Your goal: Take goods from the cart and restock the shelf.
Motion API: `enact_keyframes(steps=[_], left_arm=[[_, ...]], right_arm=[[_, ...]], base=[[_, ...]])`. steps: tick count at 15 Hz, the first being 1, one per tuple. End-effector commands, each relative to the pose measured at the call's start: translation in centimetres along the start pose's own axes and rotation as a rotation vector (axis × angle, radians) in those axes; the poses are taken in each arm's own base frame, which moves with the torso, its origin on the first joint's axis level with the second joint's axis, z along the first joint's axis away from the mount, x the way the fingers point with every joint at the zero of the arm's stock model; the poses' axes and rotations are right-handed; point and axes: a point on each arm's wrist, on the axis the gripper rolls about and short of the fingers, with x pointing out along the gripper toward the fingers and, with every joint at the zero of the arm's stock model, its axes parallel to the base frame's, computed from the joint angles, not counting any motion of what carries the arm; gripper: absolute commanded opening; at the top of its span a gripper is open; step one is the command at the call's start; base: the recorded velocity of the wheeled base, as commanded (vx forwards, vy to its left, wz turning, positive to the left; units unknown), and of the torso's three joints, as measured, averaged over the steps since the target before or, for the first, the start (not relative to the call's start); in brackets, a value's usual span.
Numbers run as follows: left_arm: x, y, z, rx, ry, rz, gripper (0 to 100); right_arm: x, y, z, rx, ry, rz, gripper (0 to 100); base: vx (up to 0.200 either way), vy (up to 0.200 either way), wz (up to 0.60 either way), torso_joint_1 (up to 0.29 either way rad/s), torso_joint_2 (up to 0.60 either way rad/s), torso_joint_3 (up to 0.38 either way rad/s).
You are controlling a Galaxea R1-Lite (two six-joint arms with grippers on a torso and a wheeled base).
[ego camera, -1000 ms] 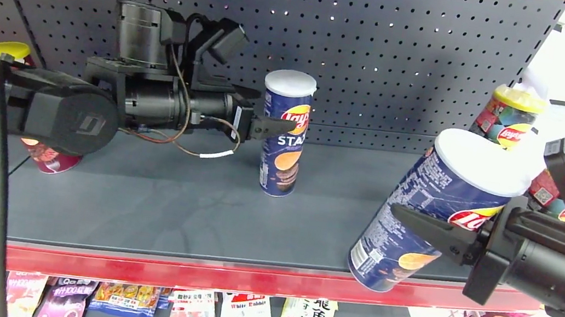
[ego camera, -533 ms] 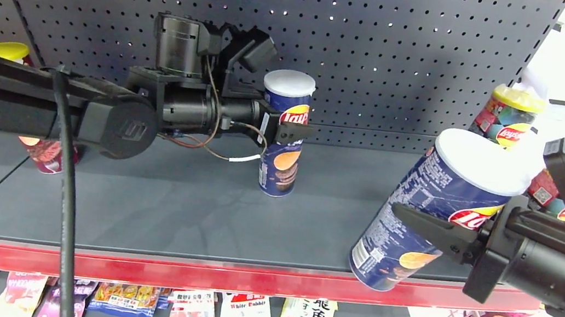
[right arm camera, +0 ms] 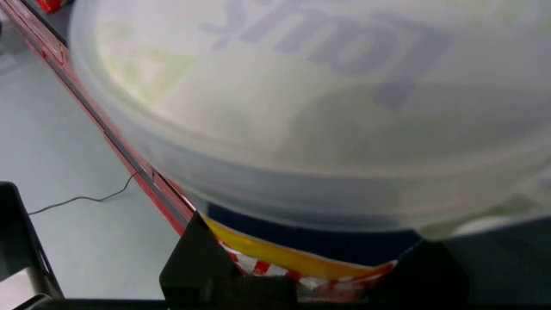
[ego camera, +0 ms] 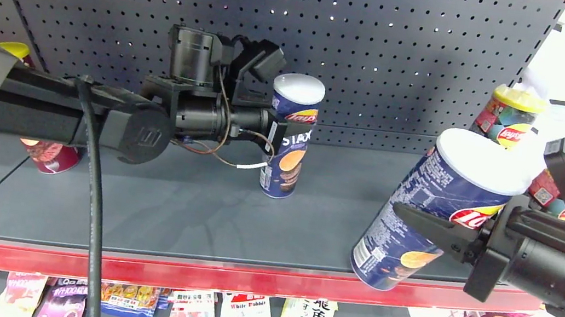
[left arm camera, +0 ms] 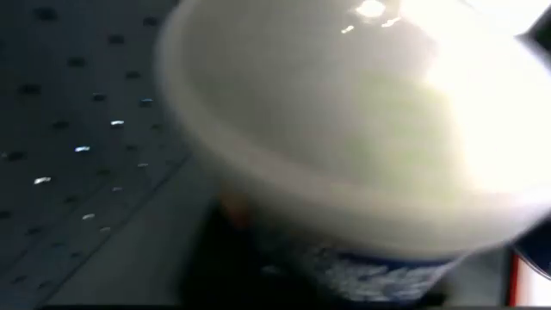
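Right gripper point(ego camera: 421, 211) clamps 1 blue chip can point(ego camera: 444, 187), tilted over shelf point(ego camera: 170, 209) front lip; we reckon mid-delivery. Left gripper point(ego camera: 290, 126) sits at 2nd can point(ego camera: 286, 173) standing near pegboard point(ego camera: 389, 30), probably steadying; can't tell grip.

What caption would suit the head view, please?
Left gripper at the shelved chip can; right gripper holds a second can.
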Motion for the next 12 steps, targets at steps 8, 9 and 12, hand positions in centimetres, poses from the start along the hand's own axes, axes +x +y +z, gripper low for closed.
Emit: enact_keyframes(steps=[8, 9, 12], left_arm=[[-4.7, -0.2, 1.4, 0.010, -0.052, -0.176, 0], [-5.0, -0.4, 1.5, 0.012, -0.058, -0.214, 0], [-5.1, -0.8, 0.7, 0.064, -0.058, -0.298, 0]], right_arm=[[0.0, 0.0, -0.1, 0.000, 0.002, 0.000, 0], [0.0, 0.0, -0.1, 0.000, 0.002, 0.000, 0], [0.0, 0.0, -0.1, 0.000, 0.004, 0.000, 0]], base=[[0.000, 0.000, 0.00, 0.000, 0.00, 0.000], [0.000, 0.000, 0.00, 0.000, 0.00, 0.000], [0.000, 0.000, 0.00, 0.000, 0.00, 0.000]])
